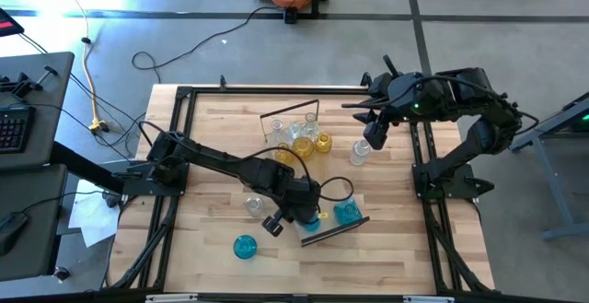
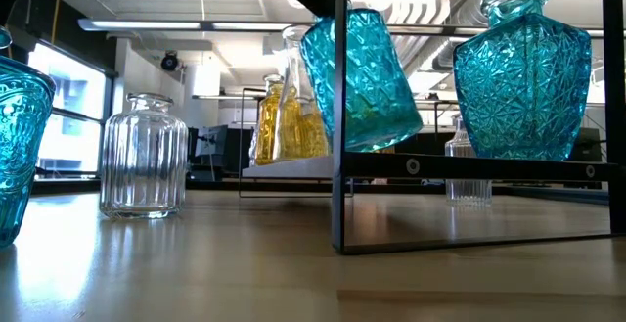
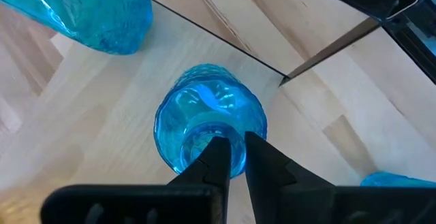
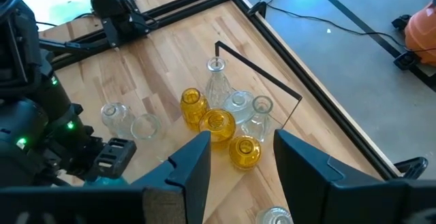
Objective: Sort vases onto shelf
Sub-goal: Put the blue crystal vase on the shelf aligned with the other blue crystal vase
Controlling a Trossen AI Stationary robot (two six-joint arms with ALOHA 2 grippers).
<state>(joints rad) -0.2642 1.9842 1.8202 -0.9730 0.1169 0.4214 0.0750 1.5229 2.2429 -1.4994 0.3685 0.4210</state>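
Note:
My left gripper [image 1: 308, 213] is shut on a blue vase [image 3: 211, 108] over the shelf [image 1: 336, 231], a pale plank in a dark frame [image 2: 337, 116]. In the low view this vase [image 2: 357, 77] is tilted, its lower edge close over the plank; whether it touches I cannot tell. A second blue vase [image 2: 523, 77] stands upright on the same plank. Another blue vase [image 1: 244, 246] stands on the table near the front. My right gripper [image 4: 238, 169] hangs open, raised over the table's far right. My left gripper holds the blue vase by the rim of its mouth [image 3: 235, 157], the glass wall pinched between the two fingers; one finger [image 3: 216, 152] seems to reach inside the mouth, the other [image 3: 262, 157] stays outside. The fingers come from above, slanting down. The vase is tilted below them.
The shelf's far end [image 1: 290, 119] at the table's far middle holds amber vases [image 4: 218, 123] and clear ones [image 4: 260, 108]. Clear vases stand loose on the table [image 1: 253, 204] [image 1: 361, 151]. Dark metal rails [image 1: 175, 156] run along the table's left and right sides.

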